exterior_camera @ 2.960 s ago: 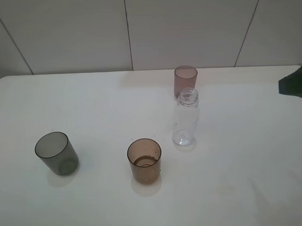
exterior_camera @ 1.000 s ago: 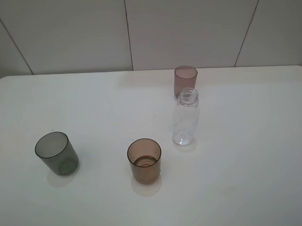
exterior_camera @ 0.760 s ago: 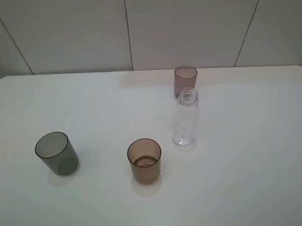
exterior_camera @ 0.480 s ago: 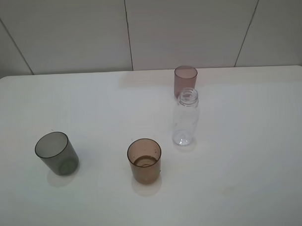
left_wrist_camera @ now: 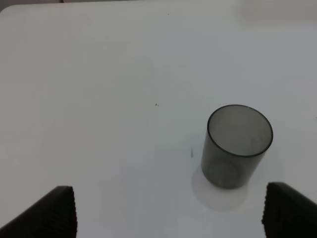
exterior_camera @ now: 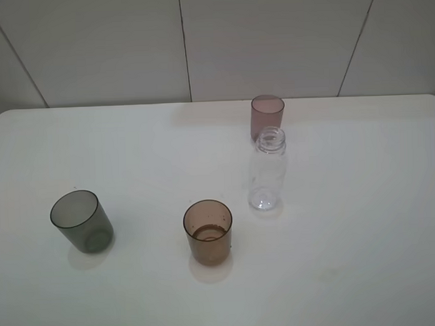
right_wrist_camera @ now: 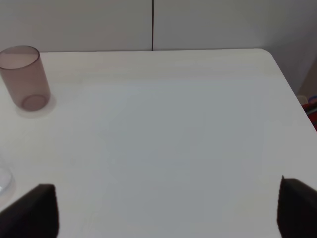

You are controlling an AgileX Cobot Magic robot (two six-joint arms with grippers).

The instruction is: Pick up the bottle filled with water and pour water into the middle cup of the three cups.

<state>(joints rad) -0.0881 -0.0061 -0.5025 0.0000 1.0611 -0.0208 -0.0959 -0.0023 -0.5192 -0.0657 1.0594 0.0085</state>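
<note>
The clear bottle (exterior_camera: 267,172) stands upright without a cap on the white table (exterior_camera: 362,222), right of centre. The brown-amber middle cup (exterior_camera: 208,233) stands in front and to the left of it, with a darker band low inside. The smoky grey cup (exterior_camera: 81,221) is at the left and also shows in the left wrist view (left_wrist_camera: 238,146). The mauve-pink cup (exterior_camera: 267,117) stands just behind the bottle and shows in the right wrist view (right_wrist_camera: 25,78). My left gripper (left_wrist_camera: 168,218) is open and empty, short of the grey cup. My right gripper (right_wrist_camera: 166,210) is open and empty over bare table.
A white panelled wall (exterior_camera: 270,39) runs behind the table. The table's right far corner (right_wrist_camera: 270,52) shows in the right wrist view, with something red (right_wrist_camera: 312,106) beyond the edge. Neither arm shows in the exterior high view.
A dark part of the right arm at the right edge of the exterior high view three seconds ago has gone out of view. The bottle and cups have not moved.
</note>
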